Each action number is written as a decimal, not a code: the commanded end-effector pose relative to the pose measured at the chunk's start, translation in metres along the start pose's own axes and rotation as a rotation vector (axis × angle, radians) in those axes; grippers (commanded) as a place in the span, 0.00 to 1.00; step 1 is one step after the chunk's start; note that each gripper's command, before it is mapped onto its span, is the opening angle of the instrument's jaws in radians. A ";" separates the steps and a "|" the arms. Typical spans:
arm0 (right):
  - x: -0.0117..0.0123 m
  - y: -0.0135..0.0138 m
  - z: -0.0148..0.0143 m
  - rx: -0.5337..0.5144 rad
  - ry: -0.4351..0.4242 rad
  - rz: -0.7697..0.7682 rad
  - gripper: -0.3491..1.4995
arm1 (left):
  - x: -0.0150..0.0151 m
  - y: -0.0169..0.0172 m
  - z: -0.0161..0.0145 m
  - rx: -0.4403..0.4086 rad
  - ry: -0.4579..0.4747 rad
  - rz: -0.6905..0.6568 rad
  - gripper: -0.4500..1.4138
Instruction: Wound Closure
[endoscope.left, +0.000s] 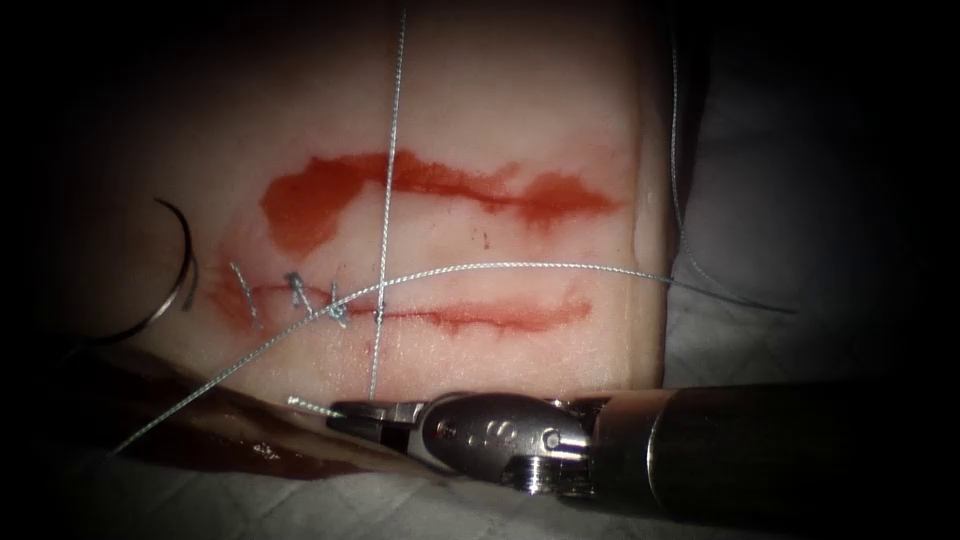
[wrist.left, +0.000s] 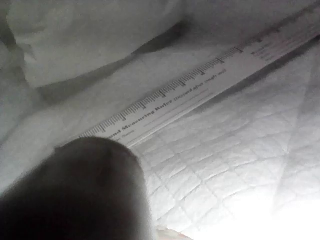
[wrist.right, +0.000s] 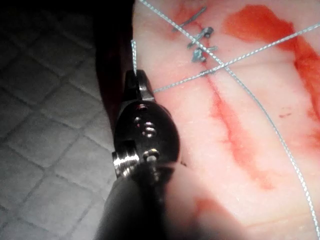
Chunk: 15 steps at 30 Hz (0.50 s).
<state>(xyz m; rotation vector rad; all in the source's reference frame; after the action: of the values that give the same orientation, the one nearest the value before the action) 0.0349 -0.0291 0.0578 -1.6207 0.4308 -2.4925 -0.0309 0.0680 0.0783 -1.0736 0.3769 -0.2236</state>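
The tissue (endoscope.left: 500, 120) carries a sideways cut (endoscope.left: 480, 318) with several stitches (endoscope.left: 300, 296) along its left part. The curved needle (endoscope.left: 182, 262) lies loose on the tissue beyond the cut's left end, held by neither tool. My right tool (endoscope.left: 342, 410) comes in low along the tissue's near edge, jaws shut on the thread (endoscope.left: 390, 180) close to its short free end (endoscope.left: 305, 404). That strand runs straight up from the jaws across the cut. The right wrist view has the same jaws (wrist.right: 134, 79) pinching the thread (wrist.right: 133, 54) beside the stitches (wrist.right: 201, 44).
A second strand (endoscope.left: 520, 266) crosses the stitches slantwise and trails off the tissue's right edge onto the white pad (endoscope.left: 760, 200). Red fluid (endoscope.left: 430, 185) smears the tissue above the cut. The left arm's dark shaft (wrist.left: 85, 195) hangs over a quilted pad (wrist.left: 225, 150) and a paper ruler (wrist.left: 190, 85).
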 end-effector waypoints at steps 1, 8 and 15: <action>0.0002 0.0002 0.0009 -0.011 0.003 -0.003 0.00 | -0.0013 0.0009 0.0011 -0.006 0.003 -0.006 0.00; 0.0005 0.0007 0.0011 -0.025 0.008 0.002 0.00 | -0.0032 0.0022 0.0021 -0.012 0.011 0.004 0.00; 0.0006 0.0013 0.0010 -0.042 0.009 0.009 0.00 | -0.0040 0.0025 0.0023 -0.012 0.012 0.010 0.00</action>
<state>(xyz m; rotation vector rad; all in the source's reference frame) 0.0347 -0.0304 0.0579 -1.6149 0.4929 -2.5072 -0.0332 0.0712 0.0779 -1.0767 0.3959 -0.2154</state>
